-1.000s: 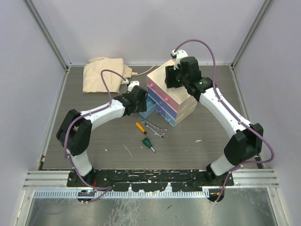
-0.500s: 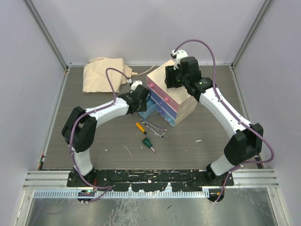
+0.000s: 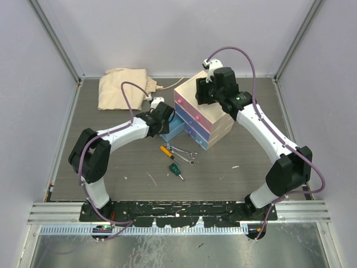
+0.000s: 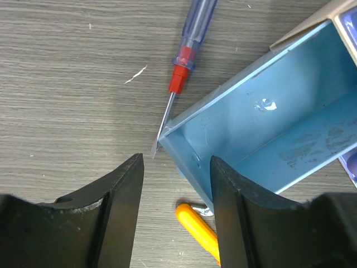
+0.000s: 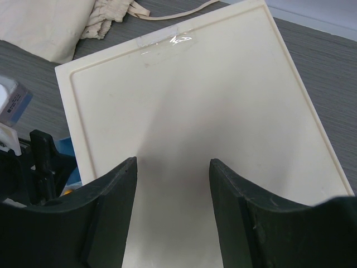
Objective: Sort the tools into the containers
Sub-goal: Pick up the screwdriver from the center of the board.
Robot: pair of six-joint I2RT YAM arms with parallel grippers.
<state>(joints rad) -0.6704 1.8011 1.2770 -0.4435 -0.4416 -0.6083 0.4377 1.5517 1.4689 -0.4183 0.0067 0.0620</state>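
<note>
Steel and plastic, the blue-handled screwdriver (image 4: pixel 185 53) lies upper centre in the left wrist view, its tip at the open drawer (image 4: pixel 251 72) corner. It is probably light, stiff and slippery: pinch across the handle. Left gripper (image 4: pixel 175 162) is spread and empty; right gripper (image 5: pixel 173 162) is spread above the chest (image 5: pixel 195 84).

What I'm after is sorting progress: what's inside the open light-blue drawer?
Only a bare floor shows in the drawer: no tools. The left gripper covers its near corner, and its far end runs out of the wrist view, so those parts cannot be checked.
</note>
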